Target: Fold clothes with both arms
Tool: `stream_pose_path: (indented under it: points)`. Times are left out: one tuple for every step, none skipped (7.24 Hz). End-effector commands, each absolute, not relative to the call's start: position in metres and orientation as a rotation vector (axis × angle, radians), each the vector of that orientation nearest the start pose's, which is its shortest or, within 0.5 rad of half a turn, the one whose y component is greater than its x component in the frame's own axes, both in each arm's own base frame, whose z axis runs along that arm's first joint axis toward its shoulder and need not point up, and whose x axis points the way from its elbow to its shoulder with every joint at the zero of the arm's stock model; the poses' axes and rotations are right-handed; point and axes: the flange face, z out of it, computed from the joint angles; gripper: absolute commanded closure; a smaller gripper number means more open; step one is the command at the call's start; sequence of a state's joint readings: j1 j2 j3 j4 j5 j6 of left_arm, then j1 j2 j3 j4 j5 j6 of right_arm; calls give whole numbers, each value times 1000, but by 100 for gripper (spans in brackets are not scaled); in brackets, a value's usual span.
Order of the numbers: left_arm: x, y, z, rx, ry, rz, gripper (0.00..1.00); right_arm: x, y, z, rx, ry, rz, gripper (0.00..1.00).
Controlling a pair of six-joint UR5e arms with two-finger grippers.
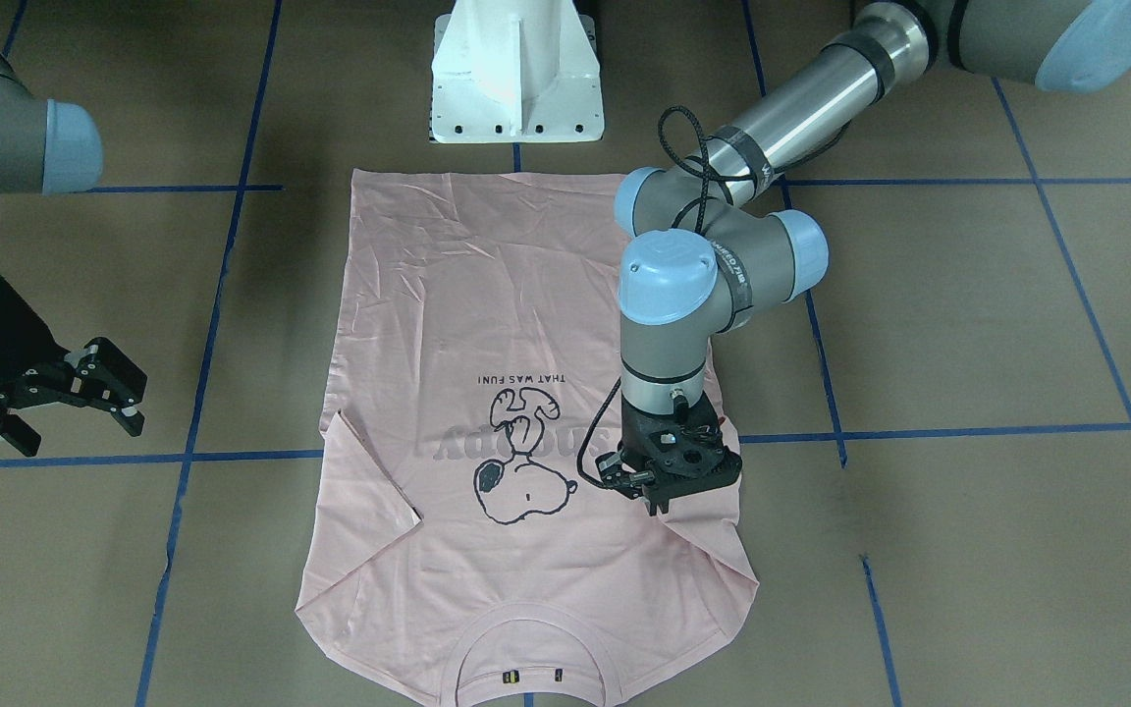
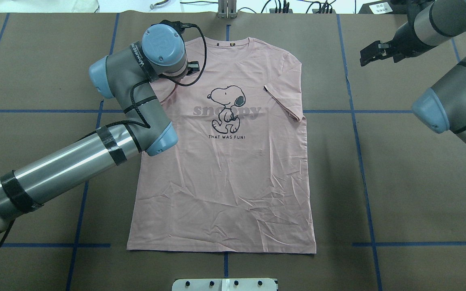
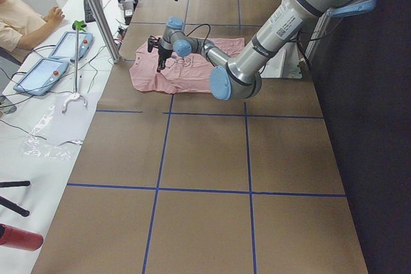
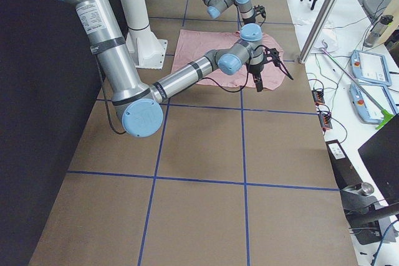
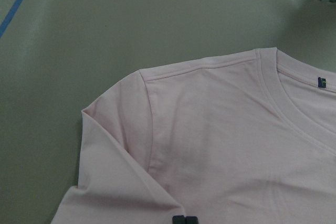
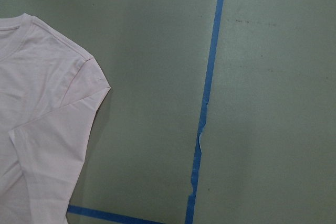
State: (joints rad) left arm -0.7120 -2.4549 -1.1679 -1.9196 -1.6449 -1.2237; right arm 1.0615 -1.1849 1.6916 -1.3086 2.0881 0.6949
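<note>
- On the robot's left side of the flat brown surface marked with blue tape lines (image 2: pixel 399 182), the left arm's black two-finger gripper (image 1: pixel 661 509) points down at a slant at the shirt's shoulder; its jaws are drawn narrow and appear to pinch the tip of the sleeve that lies folded in over the body.
- Between the arms, the pale pink short-sleeved T-shirt with a dark cartoon dog outline (image 2: pixel 225 182) lies flat, print up, collar away from the robot's base, hem near it; the other sleeve is folded in as well; fine wrinkles cross the lower half.
- Handling, as a judgement: a light, thin, limp knit; it will drape and drag rather than keep a shape, so a lift at one point would likely pull the rest askew; hems, shoulder seams and the ribbed collar band offer the firmest hold; a clean fold wants two matched corners raised together, one per arm.
- Off the cloth on the robot's right, the right arm's black two-finger gripper (image 1: pixel 84 437) hangs over bare surface, well apart from the shirt; its jaws stand wide, holding nothing.
</note>
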Motion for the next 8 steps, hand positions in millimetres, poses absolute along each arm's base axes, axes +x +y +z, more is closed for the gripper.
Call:
stream_pose_path:
  points:
    - [504, -592, 229, 407, 844, -228, 0, -246, -585, 344, 351, -854, -37, 0]
    - [485, -568, 224, 406, 893, -152, 0, -266, -570, 327, 321, -888, 24, 0]
    - [463, -547, 220, 426, 931, -140, 0, -296, -545, 305, 328, -899, 67, 0]
    - [449, -514, 218, 431, 973, -112, 0, -326, -515, 286, 286, -918, 119, 0]
    - [430, -482, 225, 427, 1002, -96, 0, -358, -475, 272, 266, -915, 188, 0]
    - [419, -446, 226, 422, 1036, -68, 0, -395, -420, 260, 252, -875, 260, 0]
    - [414, -404, 232, 374, 1073, -80, 0, -422, -365, 255, 235, -874, 288, 2]
    - [419, -369, 237, 318, 1095, -82, 0, -425, -313, 261, 214, -890, 316, 5]
